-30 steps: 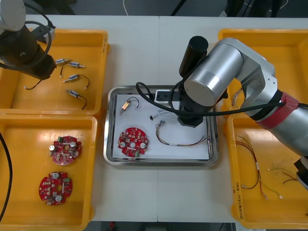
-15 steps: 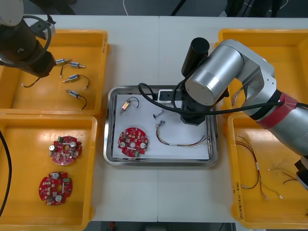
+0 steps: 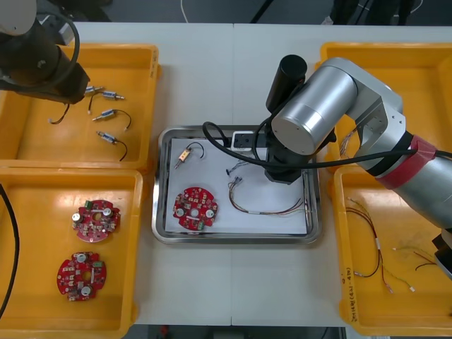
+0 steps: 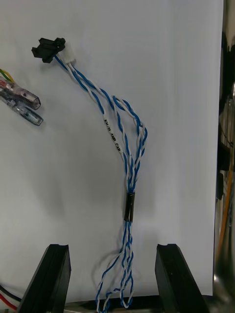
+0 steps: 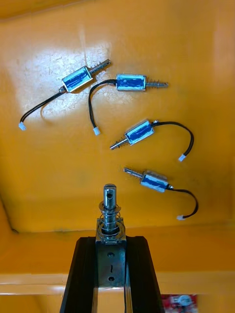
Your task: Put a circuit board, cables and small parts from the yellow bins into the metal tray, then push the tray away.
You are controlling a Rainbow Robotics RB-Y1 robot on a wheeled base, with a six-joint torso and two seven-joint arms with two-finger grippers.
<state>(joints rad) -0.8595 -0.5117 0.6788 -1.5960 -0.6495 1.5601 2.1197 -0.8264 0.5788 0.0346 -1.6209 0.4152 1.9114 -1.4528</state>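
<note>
Holding small metal part (image 5: 110,211), left claw (image 5: 110,243) clamped, over far-left yellow bin (image 3: 42,145).
Right claw (image 4: 112,255) apart, straddling blue-white cable (image 4: 125,146) in metal tray (image 3: 162,212).

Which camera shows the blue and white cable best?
The right wrist view: the blue and white cable lies close up on the white tray, inside the open right pincer. The front view has a thin bit beside the right arm. The left wrist view has the left pincer holding a small metal part.

Four yellow bins (image 3: 42,141), one metal tray (image 3: 233,239), three round red circuit boards (image 3: 195,208) and six small metal parts (image 5: 133,133) are showing.
</note>
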